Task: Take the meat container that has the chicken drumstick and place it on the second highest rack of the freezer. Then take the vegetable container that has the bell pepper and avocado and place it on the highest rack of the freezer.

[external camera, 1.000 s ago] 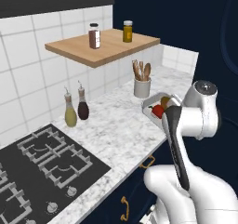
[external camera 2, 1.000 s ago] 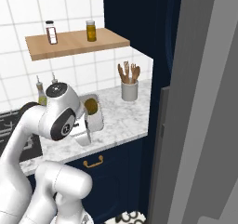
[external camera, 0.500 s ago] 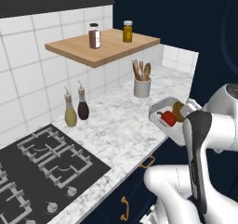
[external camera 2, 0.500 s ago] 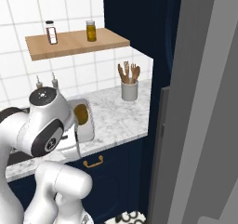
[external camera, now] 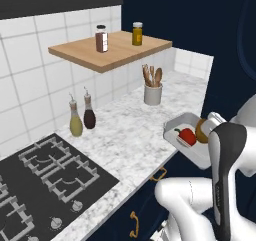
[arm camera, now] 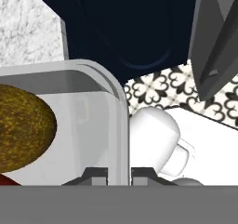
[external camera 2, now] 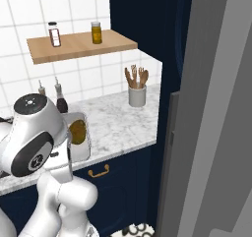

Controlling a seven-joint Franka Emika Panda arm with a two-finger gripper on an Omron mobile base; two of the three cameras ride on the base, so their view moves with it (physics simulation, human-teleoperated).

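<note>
left base view: your vegetable container (external camera: 186, 136), with bell pepper (external camera: 188, 136) and avocado (external camera: 202, 131), sits lower right, off the counter edge.

right base view: the freezer (external camera 2: 216, 123) door stands far right.

hand view: your gripper (arm camera: 118, 175) pinches the container's wall.

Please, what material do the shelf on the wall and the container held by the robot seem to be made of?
The wall shelf looks like light wood with a matte finish: warm tan color, plain flat board. The container looks like smooth white or translucent plastic, slightly glossy: thin rounded rim, and the avocado shows dimly through its wall. It could also be frosted glass.
</note>
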